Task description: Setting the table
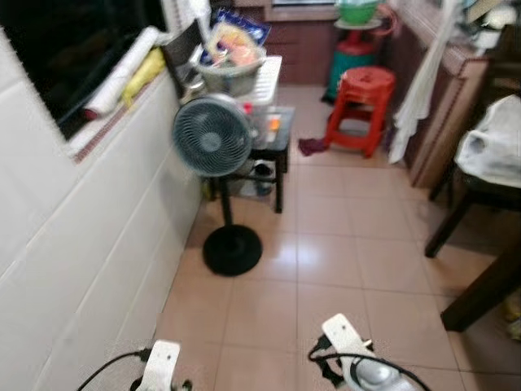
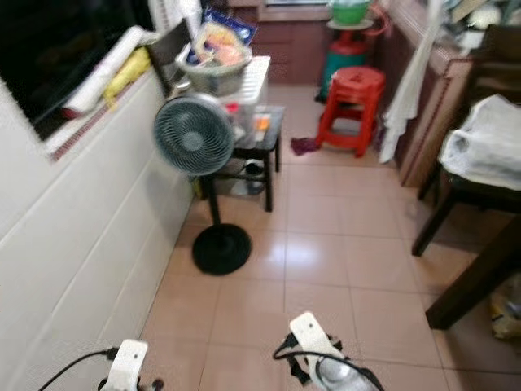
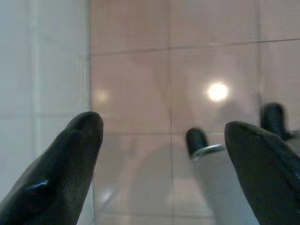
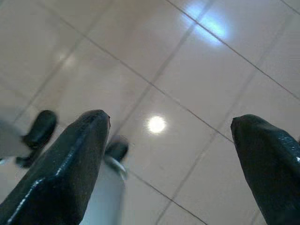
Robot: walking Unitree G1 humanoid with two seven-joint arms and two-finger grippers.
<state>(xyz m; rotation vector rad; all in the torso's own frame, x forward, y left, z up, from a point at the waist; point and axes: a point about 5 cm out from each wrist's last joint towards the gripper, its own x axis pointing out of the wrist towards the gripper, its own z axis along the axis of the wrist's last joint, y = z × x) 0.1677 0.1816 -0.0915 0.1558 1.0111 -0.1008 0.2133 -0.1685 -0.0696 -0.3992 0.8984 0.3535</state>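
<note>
Left gripper (image 3: 164, 154) open, empty, hanging over tiled floor (image 1: 342, 269) beside white wall (image 1: 73, 244). Right gripper (image 4: 171, 159) also open, empty, above floor. Dark table (image 1: 488, 285) at right edge, chair with white bag (image 1: 492, 147) beside it. Ahead: fan (image 1: 213, 136) on black base, small side table (image 1: 273, 147) stacked with clutter, red stool (image 1: 358, 106) farther back.

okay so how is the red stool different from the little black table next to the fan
The red stool is bright red with splayed legs and a round seat; the black table is dark, square-edged and straight-legged. The stool's seat is bare; the table carries clutter on top and underneath. Both stand on the tiled floor.
</note>
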